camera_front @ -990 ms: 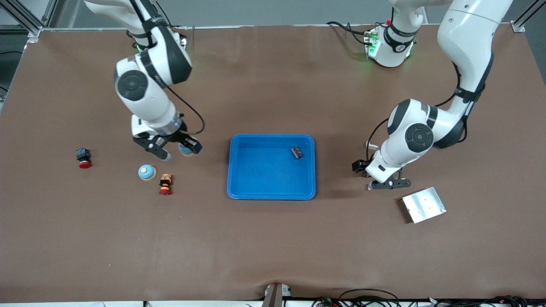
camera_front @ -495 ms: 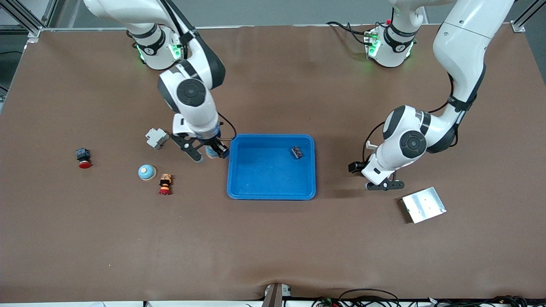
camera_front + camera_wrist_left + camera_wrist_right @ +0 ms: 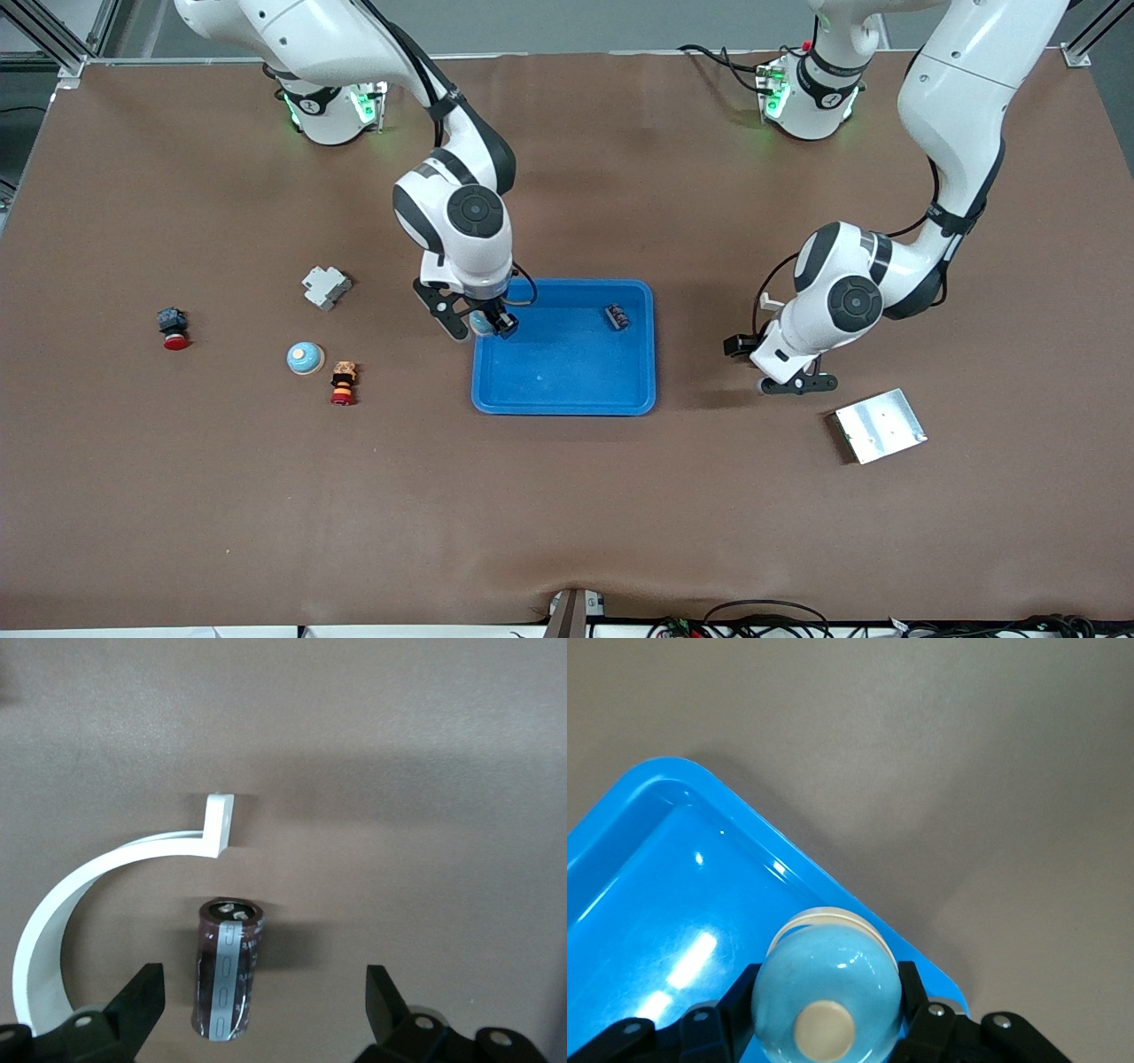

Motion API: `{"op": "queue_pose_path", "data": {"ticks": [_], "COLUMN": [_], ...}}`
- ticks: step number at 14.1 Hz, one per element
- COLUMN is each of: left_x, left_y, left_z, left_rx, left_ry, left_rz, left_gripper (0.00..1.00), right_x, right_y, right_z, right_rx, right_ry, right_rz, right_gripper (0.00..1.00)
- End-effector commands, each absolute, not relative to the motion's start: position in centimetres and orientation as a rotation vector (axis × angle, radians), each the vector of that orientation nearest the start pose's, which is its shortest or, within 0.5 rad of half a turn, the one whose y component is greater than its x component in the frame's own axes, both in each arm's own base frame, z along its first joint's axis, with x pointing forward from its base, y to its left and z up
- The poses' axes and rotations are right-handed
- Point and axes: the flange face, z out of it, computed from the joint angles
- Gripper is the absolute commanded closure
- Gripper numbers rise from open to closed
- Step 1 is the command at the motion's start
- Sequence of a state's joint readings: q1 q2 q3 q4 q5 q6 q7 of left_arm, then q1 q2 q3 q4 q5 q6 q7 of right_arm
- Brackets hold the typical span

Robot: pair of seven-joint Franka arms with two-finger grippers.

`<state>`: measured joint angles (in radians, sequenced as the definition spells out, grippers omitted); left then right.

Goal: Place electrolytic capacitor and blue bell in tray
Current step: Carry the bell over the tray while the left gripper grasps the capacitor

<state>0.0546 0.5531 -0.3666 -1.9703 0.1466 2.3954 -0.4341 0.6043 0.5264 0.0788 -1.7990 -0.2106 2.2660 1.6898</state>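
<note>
Because an other bell [image 3: 305, 358] of the same look sits on the table toward the right arm's end, just beside a stacked toy [image 3: 343, 383], a mix-up re: which bell counts is possible. It is no handling hazard at present.

Hazard 1, right gripper [image 3: 483, 323]: its fingers are clamped on the blue bell [image 3: 827, 992], which hangs over the rim of the tray [image 3: 567, 372] at the end facing the right arm. In the right wrist view the bell sits approx. above the rim line, part over the tray floor and part over bare table.
- Cause: letting go here.
- Likely result: the bell lands on the rim, tips and rolls out onto the table. The domed top makes rolling probable.
- Judgement: it needs to be further over the floor before release.

Hazard 2, left gripper [image 3: 795, 384]: it is low over the table toward the left arm's end, w/ fingers spread wide apart. The capacitor [image 3: 226, 979] lies on its side on the table between them, closer to one finger [image 3: 133, 1001] than the other.
- Cause: closing off-centre on a round body.
- Likely result: the capacitor is shoved or rolls away instead of being gripped.
- Also: a white curved strip [image 3: 106, 877] ends near the capacitor's top and may snag.

Containers: there is one tray only. It holds a small dark part [image 3: 617, 316] near the corner farthest from the front camera, toward the left arm's end; what kind of part it is can't be told. Neither the bell nor the capacitor is in the tray yet.
</note>
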Motion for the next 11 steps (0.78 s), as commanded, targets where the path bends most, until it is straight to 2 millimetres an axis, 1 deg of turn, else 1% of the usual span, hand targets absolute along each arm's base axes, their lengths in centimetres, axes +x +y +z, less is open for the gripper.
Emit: {"op": "queue_pose_path", "data": {"ticks": [1, 3, 5, 8, 9, 10, 11], "left_x": [57.8, 57.9, 57.9, 57.9, 57.9, 57.9, 57.9], "left_y": [-17.3, -17.4, -17.5, -17.6, -17.7, -17.8, -17.8], "left_z": [19.0, 18.8, 18.8, 18.6, 18.6, 18.5, 18.2], "left_rx": [-3.179, -3.181, -3.185, -3.186, -3.186, -3.188, -3.188], "left_ry": [-0.091, -0.091, -0.089, -0.089, -0.087, -0.085, -0.088], "left_rz": [0.168, 0.172, 0.161, 0.162, 0.162, 0.16, 0.167], "left_gripper": [0.0, 0.0, 0.0, 0.0, 0.0, 0.04, 0.15], "right_x": [51.3, 51.0, 50.7, 50.6, 50.7, 50.8, 50.6], "right_y": [41.2, 42.2, 43.5, 44.7, 44.9, 45.1, 45.2], "right_z": [24.6, 23.6, 22.3, 21.6, 21.7, 21.4, 21.1], "right_rx": [-2.904, -2.892, -2.877, -2.851, -2.819, -2.799, -2.801], "right_ry": [1.433, 1.461, 1.495, 1.514, 1.518, 1.526, 1.525], "right_rz": [-0.191, -0.189, -0.19, -0.19, -0.196, -0.197, -0.197], "right_gripper": [1.0, 1.0, 1.0, 1.0, 1.0, 1.0, 1.0]}}
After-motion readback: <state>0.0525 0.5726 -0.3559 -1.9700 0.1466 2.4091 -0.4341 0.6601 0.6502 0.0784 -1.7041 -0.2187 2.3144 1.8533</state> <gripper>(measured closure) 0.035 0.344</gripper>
